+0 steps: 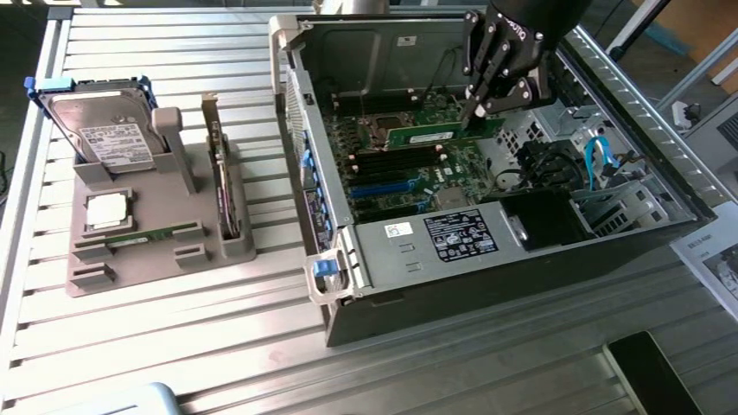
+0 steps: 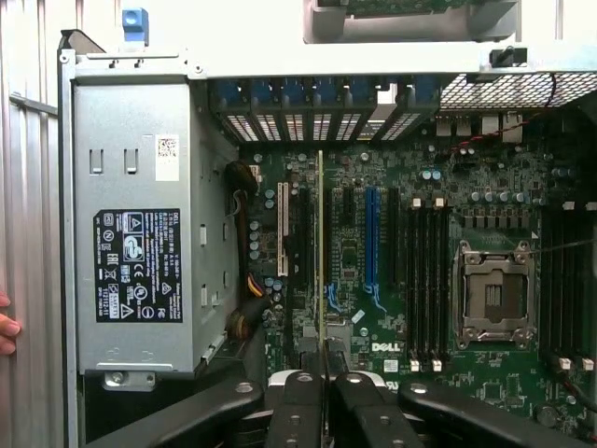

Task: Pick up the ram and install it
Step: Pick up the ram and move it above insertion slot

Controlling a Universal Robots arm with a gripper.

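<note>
The ram [image 1: 433,134], a long thin green stick, hangs level over the motherboard [image 1: 403,177] inside the open computer case [image 1: 334,285]. My gripper [image 1: 476,111] is shut on its end toward the exterior view's right. In the wrist view the ram [image 2: 321,261] shows edge-on as a thin line running out from my gripper [image 2: 325,375]. It lies over the blue and black expansion slots, apart from the black memory slots [image 2: 424,280] beside the processor socket [image 2: 492,294]. A second stick alike [image 1: 155,235] lies in the grey holder [image 1: 138,251].
The grey holder outside the case also carries a hard drive [image 1: 104,130], an upright expansion card [image 1: 219,177] and a square silver chip [image 1: 107,210]. The power supply box [image 1: 455,235] [image 2: 140,261] fills one end of the case. A person's fingertip [image 2: 5,331] shows beside the case.
</note>
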